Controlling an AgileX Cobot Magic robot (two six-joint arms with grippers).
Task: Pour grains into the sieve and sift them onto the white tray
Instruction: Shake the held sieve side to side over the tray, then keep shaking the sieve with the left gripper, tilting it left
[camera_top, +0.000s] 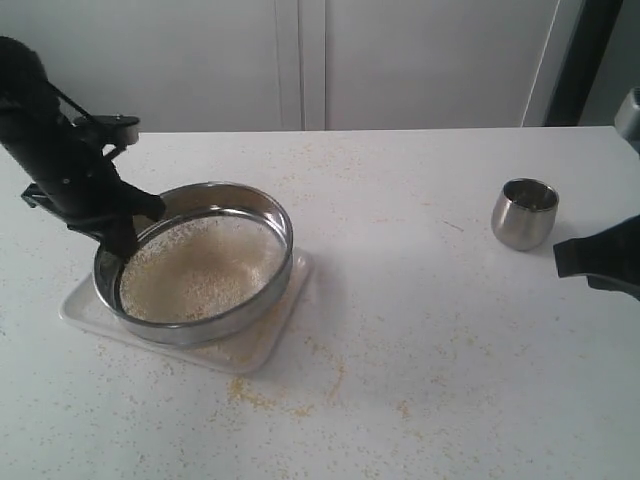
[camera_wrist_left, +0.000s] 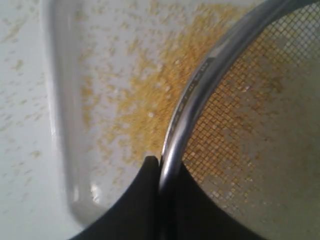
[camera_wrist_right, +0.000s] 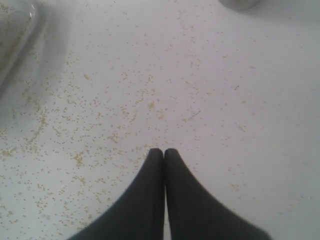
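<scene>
Sifting seems underway: left claw (camera_wrist_left: 161, 164) clamps the sieve (camera_top: 230, 322) over the white tray (camera_wrist_left: 60, 125), right claw (camera_wrist_right: 164, 153) pinched together well off it; grains (camera_top: 195, 268) need gentle shaking next

A small steel cup (camera_top: 524, 212) stood upright on the white tabletop (camera_top: 420, 340), with its open mouth up. It was near the right jaws, a little ahead of their tips and not touching them, and it was well apart from the left jaws. In the right wrist view only a part of the cup (camera_wrist_right: 239, 4) was seen, far ahead of the jaws. Its inside looked dark. Behind the tabletop, beyond both jaws, were white panels (camera_top: 300, 60) and one dark post (camera_top: 585, 60).
</scene>
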